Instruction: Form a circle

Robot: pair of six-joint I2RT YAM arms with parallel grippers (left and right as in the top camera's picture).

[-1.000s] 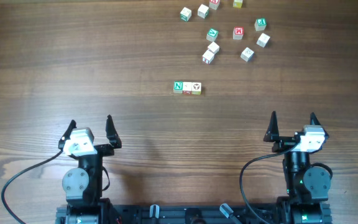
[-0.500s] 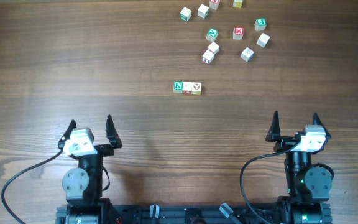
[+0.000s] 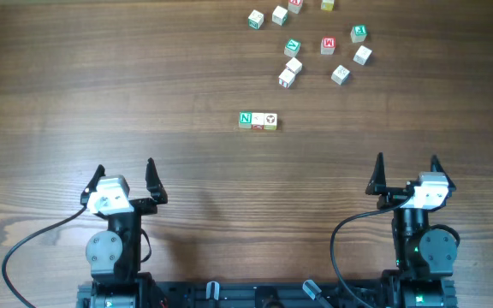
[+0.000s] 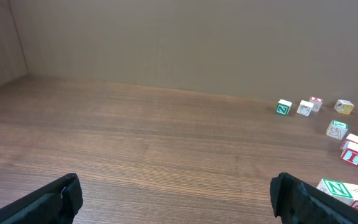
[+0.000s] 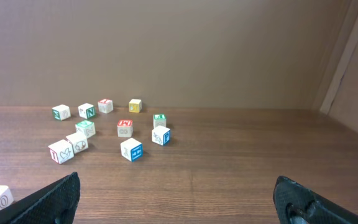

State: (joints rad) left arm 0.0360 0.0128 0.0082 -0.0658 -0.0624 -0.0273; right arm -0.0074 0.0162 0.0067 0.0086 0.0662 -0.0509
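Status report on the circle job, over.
Left pincer and right pincer open, empty. Short cube row ahead, loose cubes beyond; no circle yet. Nothing in the way.

Both arms are mostly black. The left gripper (image 3: 125,167) has two slim black fingers (image 3: 150,173) that end in sharp points, and behind them sits a white block (image 3: 109,195). Lower on the arm there is a round grey joint cover (image 3: 105,251). A thin black cable (image 3: 32,233) goes in a curve from the arm to the black base rail (image 3: 229,295). The right gripper (image 3: 406,159) looks the same, with its own white block, grey disc and cable. It also has a small green light (image 3: 398,261).
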